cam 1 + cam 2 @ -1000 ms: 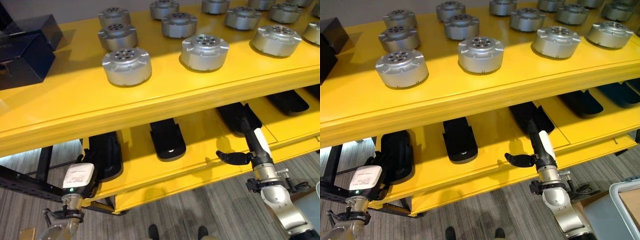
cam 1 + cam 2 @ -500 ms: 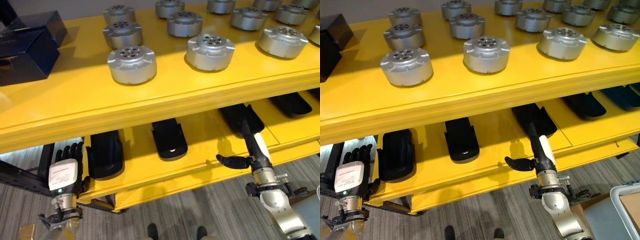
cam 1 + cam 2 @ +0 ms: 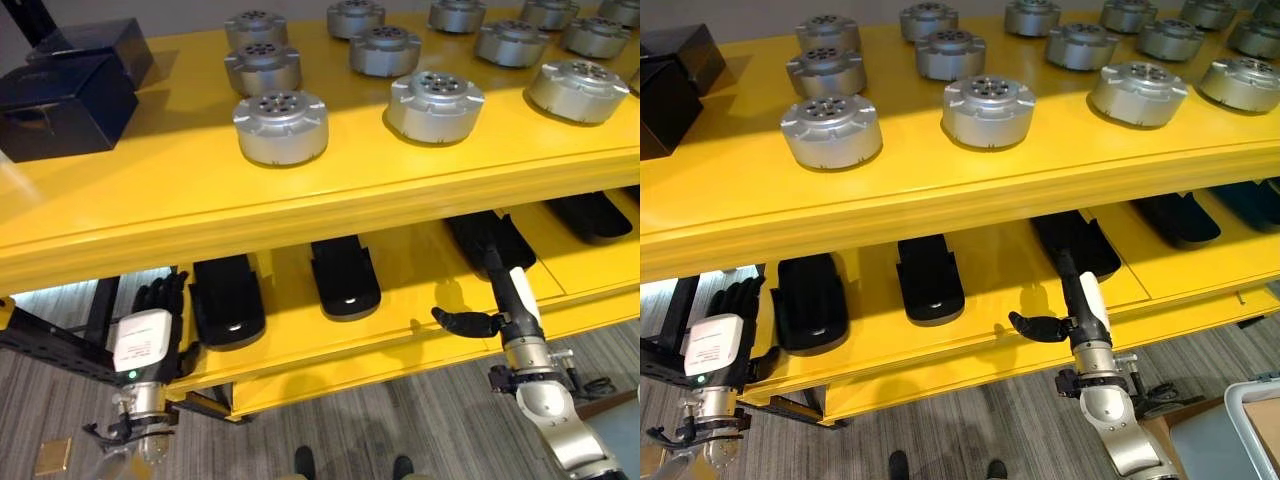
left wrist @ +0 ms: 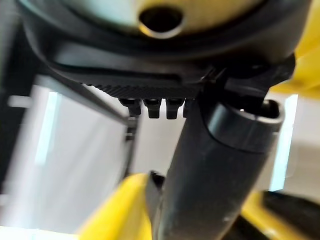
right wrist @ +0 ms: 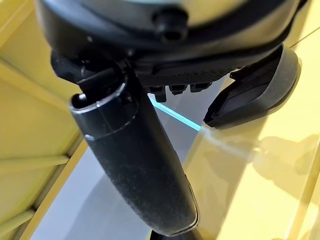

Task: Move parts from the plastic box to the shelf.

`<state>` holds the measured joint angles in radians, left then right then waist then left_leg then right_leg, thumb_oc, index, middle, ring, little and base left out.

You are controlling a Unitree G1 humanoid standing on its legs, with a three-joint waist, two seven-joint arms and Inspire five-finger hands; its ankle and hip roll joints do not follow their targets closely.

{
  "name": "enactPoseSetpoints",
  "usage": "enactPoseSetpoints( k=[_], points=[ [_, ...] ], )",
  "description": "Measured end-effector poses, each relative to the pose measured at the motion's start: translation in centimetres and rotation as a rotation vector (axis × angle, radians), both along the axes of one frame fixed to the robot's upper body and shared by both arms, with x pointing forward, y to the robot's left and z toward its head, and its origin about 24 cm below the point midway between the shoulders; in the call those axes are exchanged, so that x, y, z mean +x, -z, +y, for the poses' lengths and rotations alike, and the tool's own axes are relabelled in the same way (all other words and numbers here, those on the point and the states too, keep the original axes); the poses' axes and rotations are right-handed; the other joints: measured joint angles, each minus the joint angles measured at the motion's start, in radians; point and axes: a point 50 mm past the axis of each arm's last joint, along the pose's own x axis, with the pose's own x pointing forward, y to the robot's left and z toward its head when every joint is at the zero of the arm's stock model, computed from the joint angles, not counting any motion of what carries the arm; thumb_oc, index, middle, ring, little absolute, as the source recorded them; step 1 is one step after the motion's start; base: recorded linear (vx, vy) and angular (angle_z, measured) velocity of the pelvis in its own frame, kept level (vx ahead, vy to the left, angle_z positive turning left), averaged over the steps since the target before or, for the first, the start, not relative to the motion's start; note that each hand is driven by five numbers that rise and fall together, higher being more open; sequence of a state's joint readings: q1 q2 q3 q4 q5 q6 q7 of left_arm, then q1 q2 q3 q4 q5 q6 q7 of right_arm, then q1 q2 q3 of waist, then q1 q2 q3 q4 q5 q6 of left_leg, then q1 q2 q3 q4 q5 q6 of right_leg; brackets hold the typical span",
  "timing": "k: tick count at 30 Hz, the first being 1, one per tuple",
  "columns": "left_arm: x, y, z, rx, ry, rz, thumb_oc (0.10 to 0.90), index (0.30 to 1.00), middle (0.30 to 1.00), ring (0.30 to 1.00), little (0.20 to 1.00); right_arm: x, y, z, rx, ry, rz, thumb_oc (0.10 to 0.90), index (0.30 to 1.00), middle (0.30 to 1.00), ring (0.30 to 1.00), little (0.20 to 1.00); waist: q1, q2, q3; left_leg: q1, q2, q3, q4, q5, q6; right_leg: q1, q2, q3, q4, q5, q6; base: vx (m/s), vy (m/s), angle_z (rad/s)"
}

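Black moulded parts in a row on the lower level of the yellow shelf point(image 3: 330, 205): one at far left point(image 3: 227, 311), one beside it point(image 3: 345, 278), a third under the right arm point(image 3: 487, 240), a fourth at far right point(image 3: 588, 215). Right hand point(image 3: 506, 290) reaching onto the lower level, fingers straight and extended toward the third black part, thumb point(image 3: 458, 320) stuck out sideways above the shelf's front lip, nothing held. Left hand point(image 3: 152, 325) raised at the shelf's left end, just beside the far-left black part, fingers straight and level, nothing held. Silver round metal parts on the top level, nearest ones at front left point(image 3: 280, 127), front centre point(image 3: 434, 105) and front right point(image 3: 578, 90), more behind. Dark blue boxes point(image 3: 70, 92) at the top level's left end. Plastic box rim point(image 3: 1252, 420) on the floor, lower right.
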<state>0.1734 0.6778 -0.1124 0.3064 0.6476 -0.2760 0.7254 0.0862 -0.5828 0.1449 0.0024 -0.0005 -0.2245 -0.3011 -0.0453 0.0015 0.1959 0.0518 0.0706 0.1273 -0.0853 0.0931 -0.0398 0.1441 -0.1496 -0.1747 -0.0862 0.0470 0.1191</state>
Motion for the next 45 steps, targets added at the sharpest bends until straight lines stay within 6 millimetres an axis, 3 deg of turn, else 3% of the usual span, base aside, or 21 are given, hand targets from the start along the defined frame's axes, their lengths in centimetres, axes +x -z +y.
enactPoseSetpoints(
  k=[3,7,8,12,18,20,32,35,39,41,45],
  points=[
    [0.6,-1.8,-1.9,-0.126,0.120,-0.051,0.900,1.000,1.000,1.000,1.000,-0.1,0.0,0.0,-0.004,0.008,-0.005,0.900,1.000,1.000,1.000,1.000,0.003,0.000,0.000,0.001,0.000,-0.001,0.000,0.000,0.000,0.001,0.000,-0.001,0.000,0.000,0.000,0.00,0.000,0.00],
    [0.6,-4.6,-3.4,-0.130,0.315,-0.030,0.900,1.000,1.000,1.000,1.000,-0.6,-0.2,-0.3,-0.008,0.020,-0.015,0.900,1.000,1.000,1.000,1.000,0.006,0.002,0.000,0.000,-0.001,-0.005,0.000,0.000,0.000,0.002,-0.001,-0.002,0.000,0.000,0.000,-0.04,0.015,0.00],
    [0.3,-6.5,-4.5,-0.218,0.426,0.027,0.900,1.000,1.000,1.000,1.000,-0.8,-0.7,-0.5,-0.008,0.030,-0.035,0.900,1.000,1.000,1.000,1.000,0.014,0.002,0.000,0.000,-0.002,-0.006,0.000,0.000,0.000,0.002,-0.002,-0.002,0.000,0.000,0.001,-0.04,0.011,0.00],
    [0.0,-8.3,-5.8,-0.419,0.590,0.112,0.900,1.000,1.000,1.000,1.000,-0.9,-1.5,-0.6,-0.006,0.034,-0.068,0.900,1.000,1.000,1.000,1.000,0.028,0.012,-0.002,0.001,-0.005,-0.008,0.000,0.000,0.001,0.005,-0.004,-0.008,0.000,-0.002,0.003,-0.02,0.000,0.05],
    [-0.1,-7.4,-5.5,-0.450,0.572,0.253,0.900,1.000,1.000,1.000,1.000,-1.1,-1.6,-1.2,-0.022,0.040,-0.062,0.900,1.000,1.000,1.000,1.000,0.047,0.023,-0.002,-0.001,-0.005,-0.015,0.000,0.001,0.001,0.005,-0.004,-0.011,0.000,-0.002,0.003,0.00,0.000,0.01],
    [-0.4,-7.0,-4.2,-0.472,0.522,0.294,0.900,1.000,1.000,1.000,1.000,-1.2,-1.6,-1.4,-0.016,0.048,-0.058,0.900,1.000,1.000,1.000,1.000,0.048,0.023,-0.002,-0.008,-0.006,-0.025,0.000,0.002,0.001,0.004,-0.005,-0.021,0.000,-0.003,0.003,0.00,-0.002,0.13],
    [0.0,-7.3,-4.1,-0.513,0.519,0.308,0.900,1.000,1.000,1.000,1.000,-1.8,-1.6,-1.4,0.008,0.045,-0.035,0.900,1.000,1.000,1.000,1.000,0.048,0.024,-0.003,-0.014,-0.008,-0.029,0.000,0.004,0.001,0.003,-0.005,-0.029,0.000,-0.004,0.003,0.03,-0.007,0.02],
    [0.0,-7.3,-4.3,-0.681,0.563,0.310,0.900,1.000,1.000,1.000,1.000,-2.6,-3.0,-0.5,0.092,-0.024,-0.071,0.900,1.000,1.000,1.000,1.000,0.046,0.026,-0.003,-0.033,-0.008,-0.030,0.004,0.013,0.003,-0.019,-0.005,-0.026,0.004,-0.004,0.003,-0.22,0.033,-0.03],
    [1.8,-7.1,-7.7,-0.992,0.803,0.448,0.900,1.000,1.000,1.000,1.000,-0.2,-5.7,1.2,0.121,-0.155,-0.184,0.900,1.000,1.000,1.000,1.000,0.048,0.054,0.008,-0.125,-0.007,-0.033,0.005,0.049,0.012,-0.131,-0.007,-0.026,0.053,0.004,0.001,-0.12,0.041,0.04],
    [1.1,-6.1,-9.0,-1.113,0.912,0.588,0.900,1.000,1.000,1.000,1.000,-0.1,-5.7,1.5,0.122,-0.233,-0.150,0.900,1.000,1.000,1.000,1.000,0.047,0.059,0.013,-0.110,-0.013,-0.032,0.004,0.043,0.012,-0.114,-0.014,-0.026,0.050,0.003,0.004,0.05,0.012,0.02],
    [-1.6,-5.4,-9.1,-1.268,1.034,0.760,0.900,1.000,1.000,1.000,1.000,-1.7,-4.7,1.0,0.146,-0.355,-0.015,0.900,1.000,1.000,1.000,1.000,0.047,0.055,0.029,-0.065,-0.022,-0.029,0.000,0.020,0.010,-0.060,-0.022,-0.026,0.025,-0.001,0.010,0.06,0.016,-0.01]
  ],
)
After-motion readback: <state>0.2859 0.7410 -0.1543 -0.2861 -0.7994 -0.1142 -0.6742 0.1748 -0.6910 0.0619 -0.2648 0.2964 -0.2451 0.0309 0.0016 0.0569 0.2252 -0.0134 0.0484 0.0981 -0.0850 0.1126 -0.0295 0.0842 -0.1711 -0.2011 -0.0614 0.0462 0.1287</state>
